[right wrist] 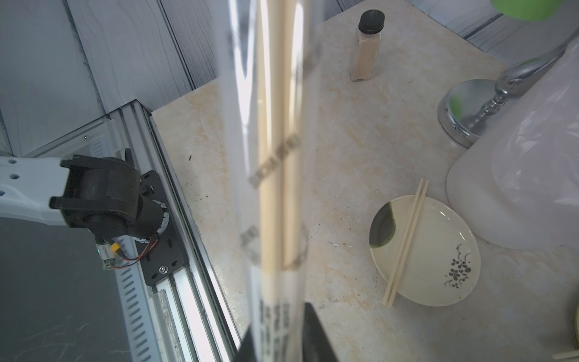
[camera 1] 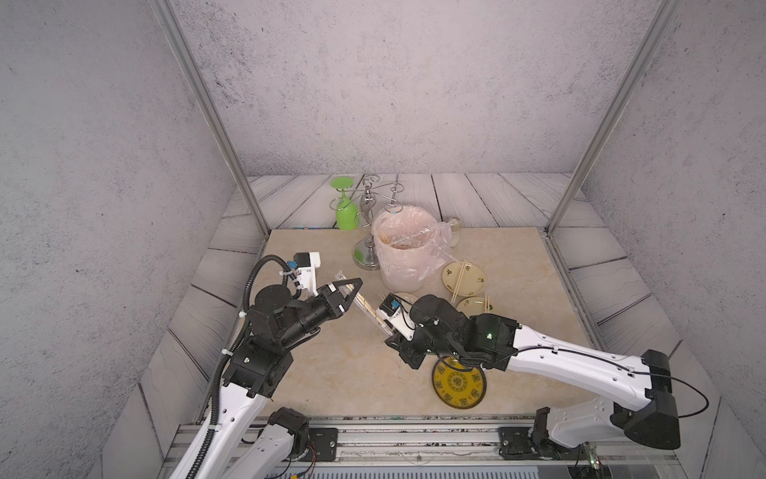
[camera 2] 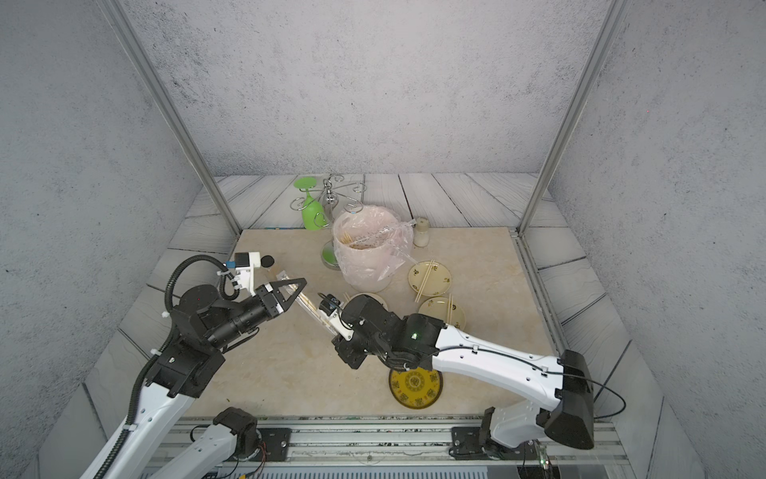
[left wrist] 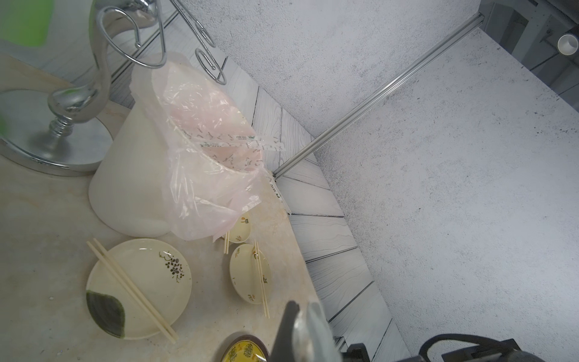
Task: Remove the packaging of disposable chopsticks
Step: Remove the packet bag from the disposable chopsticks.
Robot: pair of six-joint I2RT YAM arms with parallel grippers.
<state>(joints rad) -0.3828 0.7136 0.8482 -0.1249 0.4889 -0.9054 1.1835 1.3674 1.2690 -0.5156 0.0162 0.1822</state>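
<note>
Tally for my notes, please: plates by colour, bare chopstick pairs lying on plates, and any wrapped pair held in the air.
cream plates: 3
yellow plate: 1
bare chopstick pairs on plates: 3
wrapped pair held aloft: 1
total: 8

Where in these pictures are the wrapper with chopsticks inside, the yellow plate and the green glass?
chopstick wrapper (right wrist: 241,141): right wrist view, on its clear edge strip.
yellow plate (camera 1: 458,385): in a top view, on its patterned middle.
green glass (camera 1: 346,215): in a top view, on its bowl.
</note>
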